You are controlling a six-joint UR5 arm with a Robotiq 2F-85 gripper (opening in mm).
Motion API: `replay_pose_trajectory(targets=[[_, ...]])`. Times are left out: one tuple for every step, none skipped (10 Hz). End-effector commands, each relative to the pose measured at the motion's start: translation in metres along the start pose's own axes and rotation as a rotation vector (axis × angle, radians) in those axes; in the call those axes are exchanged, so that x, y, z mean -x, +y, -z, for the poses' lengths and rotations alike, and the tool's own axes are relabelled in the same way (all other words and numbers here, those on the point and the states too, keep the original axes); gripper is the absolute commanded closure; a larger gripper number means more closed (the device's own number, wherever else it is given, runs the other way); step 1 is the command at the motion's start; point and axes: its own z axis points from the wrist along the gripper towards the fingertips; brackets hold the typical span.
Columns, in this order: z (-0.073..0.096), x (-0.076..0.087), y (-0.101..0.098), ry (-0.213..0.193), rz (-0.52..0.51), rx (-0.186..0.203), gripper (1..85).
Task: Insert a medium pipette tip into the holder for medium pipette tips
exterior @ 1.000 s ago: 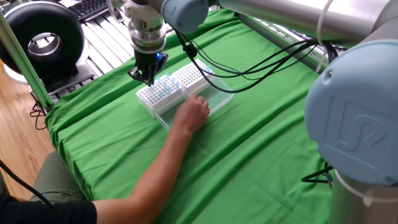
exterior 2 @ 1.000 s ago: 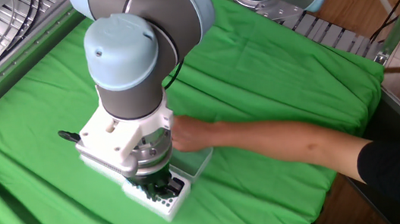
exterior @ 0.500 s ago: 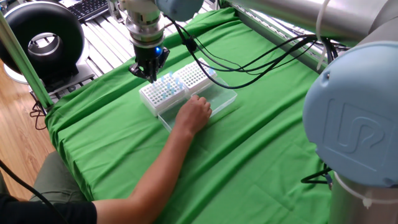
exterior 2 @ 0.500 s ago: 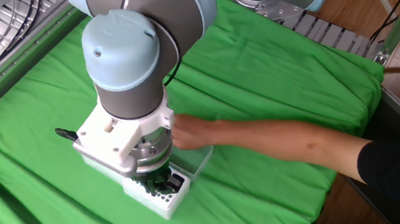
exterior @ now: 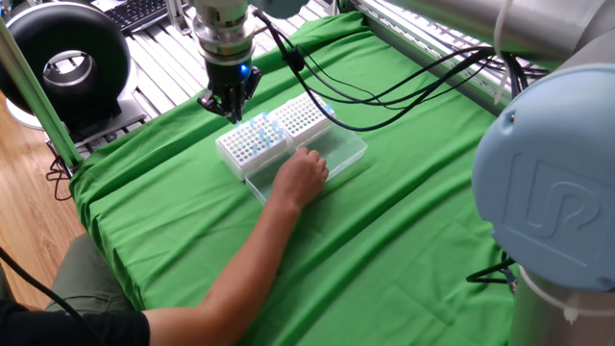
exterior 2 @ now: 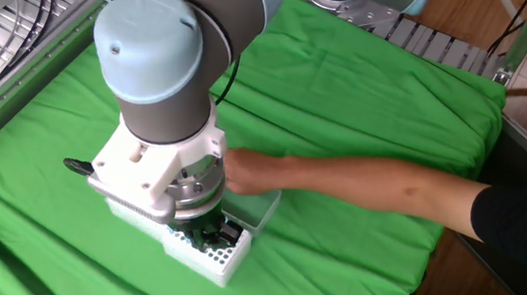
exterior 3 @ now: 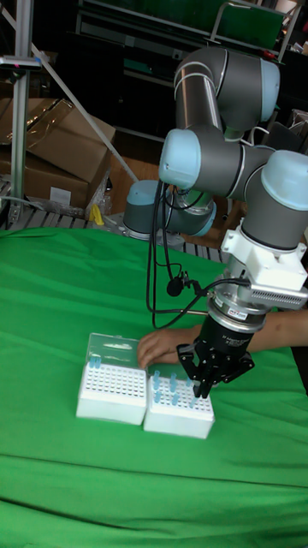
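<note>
Two look-alike white racks lie side by side on the green cloth. The one holding several blue tips, the holder for medium pipette tips (exterior: pixel 248 146) (exterior 3: pixel 178 404) (exterior 2: pixel 222 261), sits under my gripper (exterior: pixel 233 113) (exterior 3: pixel 205 387) (exterior 2: pixel 210 241). The gripper hangs just above the holder's outer edge. Its fingers meet at a point, so it is shut. I cannot make out a pipette tip between them. The second rack (exterior: pixel 300 117) (exterior 3: pixel 111 390) touches the holder. A person's hand (exterior: pixel 303 176) (exterior 3: pixel 158 344) rests on the clear lid (exterior: pixel 336 152) beside the racks.
The person's forearm (exterior: pixel 240 269) (exterior 2: pixel 369 187) reaches across the cloth from the front edge. Black cables (exterior: pixel 384 96) hang from the arm over the back of the table. A black ring-shaped device (exterior: pixel 62 60) and a keyboard (exterior: pixel 135 12) stand beyond the left edge.
My gripper has risen from the holder's top and shifted a little toward its outer edge. The person's hand and both racks stay put.
</note>
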Motion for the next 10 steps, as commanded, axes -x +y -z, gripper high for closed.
replay_pose_trajectory(targets=[[0.009,0.002,0.0,-0.013,-0.019,0.016,84.7],[0.013,0.002,-0.001,-0.02,-0.021,0.019,84.7],[0.018,0.0,-0.001,-0.022,-0.022,0.026,84.7],[0.022,-0.001,-0.001,-0.022,-0.022,0.031,84.7],[0.028,-0.003,-0.001,-0.023,-0.024,0.035,84.7],[0.032,-0.004,-0.001,-0.028,-0.025,0.04,84.7],[0.036,-0.005,-0.002,-0.028,-0.019,0.044,84.7],[0.041,-0.006,-0.004,-0.027,-0.012,0.05,84.7],[0.046,-0.006,-0.007,-0.027,0.0,0.052,84.7],[0.05,-0.009,-0.013,-0.022,0.02,0.037,84.7]])
